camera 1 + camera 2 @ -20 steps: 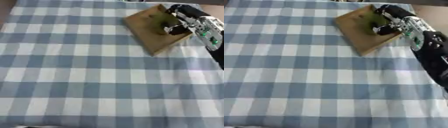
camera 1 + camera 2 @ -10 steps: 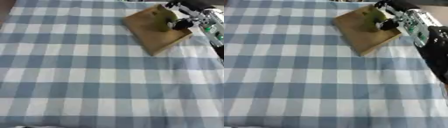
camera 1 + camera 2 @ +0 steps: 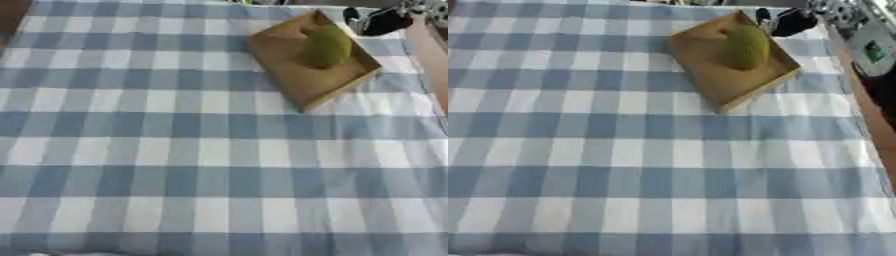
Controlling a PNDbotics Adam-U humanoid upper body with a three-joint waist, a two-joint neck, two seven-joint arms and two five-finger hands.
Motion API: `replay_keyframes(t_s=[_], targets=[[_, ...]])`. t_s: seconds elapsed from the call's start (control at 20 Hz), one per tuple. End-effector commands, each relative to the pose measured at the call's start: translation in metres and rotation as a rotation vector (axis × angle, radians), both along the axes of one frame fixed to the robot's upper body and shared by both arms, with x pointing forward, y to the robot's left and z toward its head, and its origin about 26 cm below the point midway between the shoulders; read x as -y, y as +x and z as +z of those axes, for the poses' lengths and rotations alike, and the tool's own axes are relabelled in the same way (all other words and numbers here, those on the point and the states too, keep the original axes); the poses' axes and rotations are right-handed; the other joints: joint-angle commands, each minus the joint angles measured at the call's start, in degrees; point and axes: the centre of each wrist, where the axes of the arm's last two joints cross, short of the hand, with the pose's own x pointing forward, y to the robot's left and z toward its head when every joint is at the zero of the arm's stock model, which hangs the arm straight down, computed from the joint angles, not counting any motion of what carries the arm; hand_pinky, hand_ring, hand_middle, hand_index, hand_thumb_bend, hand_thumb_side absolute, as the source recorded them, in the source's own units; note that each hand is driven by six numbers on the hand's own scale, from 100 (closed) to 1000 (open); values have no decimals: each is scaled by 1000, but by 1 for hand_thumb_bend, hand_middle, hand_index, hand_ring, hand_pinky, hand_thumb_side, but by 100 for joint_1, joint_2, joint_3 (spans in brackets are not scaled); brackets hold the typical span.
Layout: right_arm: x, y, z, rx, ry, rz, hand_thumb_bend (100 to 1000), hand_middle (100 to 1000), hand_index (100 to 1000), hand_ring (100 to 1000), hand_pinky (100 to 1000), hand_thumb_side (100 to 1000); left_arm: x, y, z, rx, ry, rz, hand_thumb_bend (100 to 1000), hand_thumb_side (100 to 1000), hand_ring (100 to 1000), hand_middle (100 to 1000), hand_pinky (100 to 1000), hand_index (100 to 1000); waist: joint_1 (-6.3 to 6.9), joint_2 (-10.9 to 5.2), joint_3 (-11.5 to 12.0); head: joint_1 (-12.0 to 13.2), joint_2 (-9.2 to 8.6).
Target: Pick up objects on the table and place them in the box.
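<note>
Blue-and-white checked tablecloth (image 3: 175, 150), wooden box (image 3: 302, 82), green fruit (image 3: 327, 46) inside

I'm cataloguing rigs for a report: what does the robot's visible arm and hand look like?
Only the right hand shows, at the top right corner: black fingers. Behind it the forearm is silver-grey with a small green marking, darkening to black lower down.

Your right hand (image 3: 791, 22) is showing glossy black fingers, and its silver-grey forearm (image 3: 866, 40) is carrying a small green marking.
</note>
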Motion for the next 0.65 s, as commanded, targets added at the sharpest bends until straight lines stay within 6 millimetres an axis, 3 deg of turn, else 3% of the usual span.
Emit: replay_keyframes(t_s=[0.05, 0.2, 0.4, 0.55, 0.65], targets=[[2, -17, 29, 77, 10, 18, 100, 808, 925, 1000, 901, 169, -4, -3, 9, 29, 31, 7, 176, 467, 601, 604, 586, 754, 32, -138, 5, -2, -21], [-9, -41, 50, 174, 60, 63, 100, 775, 902, 1000, 881, 135, -4, -3, 10, 34, 30, 9, 178, 465, 601, 604, 586, 754, 37, -130, 6, 3, -3], [-26, -91, 79, 396, 192, 173, 100, 686, 836, 996, 846, 100, -5, -3, 10, 39, 29, 14, 180, 461, 601, 604, 587, 754, 43, -125, -1, 32, 13], [-41, -133, 90, 550, 318, 316, 100, 682, 832, 941, 843, 100, -6, -3, 11, 42, 28, 18, 182, 459, 601, 604, 587, 754, 47, -134, -18, 58, 8], [-43, -146, 92, 607, 367, 389, 100, 697, 831, 902, 844, 100, -6, -3, 10, 42, 28, 19, 183, 457, 601, 604, 588, 754, 50, -144, -22, 68, 8]])
